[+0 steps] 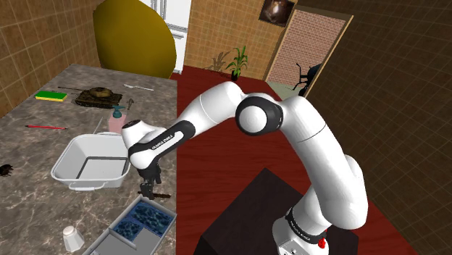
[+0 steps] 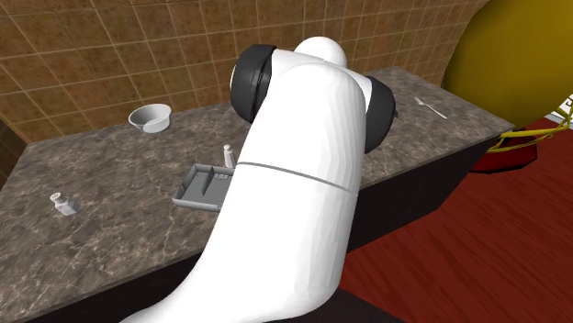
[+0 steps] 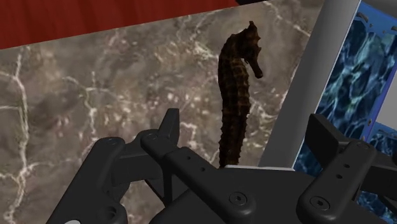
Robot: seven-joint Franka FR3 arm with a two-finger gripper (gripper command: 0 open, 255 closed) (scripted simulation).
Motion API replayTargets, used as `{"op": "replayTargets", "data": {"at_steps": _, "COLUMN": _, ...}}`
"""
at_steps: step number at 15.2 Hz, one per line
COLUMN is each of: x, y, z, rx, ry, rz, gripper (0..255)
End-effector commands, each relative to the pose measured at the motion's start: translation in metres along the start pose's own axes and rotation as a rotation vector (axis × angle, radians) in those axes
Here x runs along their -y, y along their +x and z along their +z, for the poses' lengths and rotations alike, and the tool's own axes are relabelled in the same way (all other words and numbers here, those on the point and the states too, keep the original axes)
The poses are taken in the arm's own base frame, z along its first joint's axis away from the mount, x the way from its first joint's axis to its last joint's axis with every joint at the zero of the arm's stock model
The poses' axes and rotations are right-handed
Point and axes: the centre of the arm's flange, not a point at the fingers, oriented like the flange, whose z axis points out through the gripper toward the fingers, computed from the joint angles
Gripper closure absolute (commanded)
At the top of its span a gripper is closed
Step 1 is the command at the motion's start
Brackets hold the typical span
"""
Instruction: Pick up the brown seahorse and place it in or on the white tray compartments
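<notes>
So the hand (image 3: 248,125) is hovering right over the brown seahorse (image 3: 235,89). Its two black fingers (image 3: 169,127) are standing wide apart, so it's open and not gripping anything yet.

The seahorse is lying flat on the marble table (image 3: 95,95), close to the edge that's facing the stand and the red floor, just beside the outer wall of the tray (image 3: 305,95). In the wrist view its body is running straight down the gap between the fingers, with neither one touching it. I'm guessing that's the whole point: the wrist is turned so the fingers are sitting either side of the thin body instead of along it.

I'm reading this as the lining-up bit before the grab, so it's needing to drop lower and close across the body. What's bugging me is the tray wall sitting so near one finger, since it could clip it going down. The tray's blue-floored compartments are right alongside, so the carry is looking short. The white tub (image 1: 69,158) is sitting further in from the edge, well out of the way.
</notes>
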Motion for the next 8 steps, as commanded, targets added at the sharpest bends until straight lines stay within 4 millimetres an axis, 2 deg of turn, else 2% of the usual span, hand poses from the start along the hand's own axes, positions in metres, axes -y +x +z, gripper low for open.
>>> {"op": "replayTargets", "data": {"at_steps": 1, "x": 0.000, "y": -0.004, "z": 0.011, "rx": 0.009, "ry": 0.002, "rz": 0.004, "gripper": 255}}
{"op": "replayTargets", "data": {"at_steps": 8, "x": 0.006, "y": -0.016, "z": -0.023, "rx": 0.009, "ry": 0.002, "rz": 0.004, "gripper": 255}}
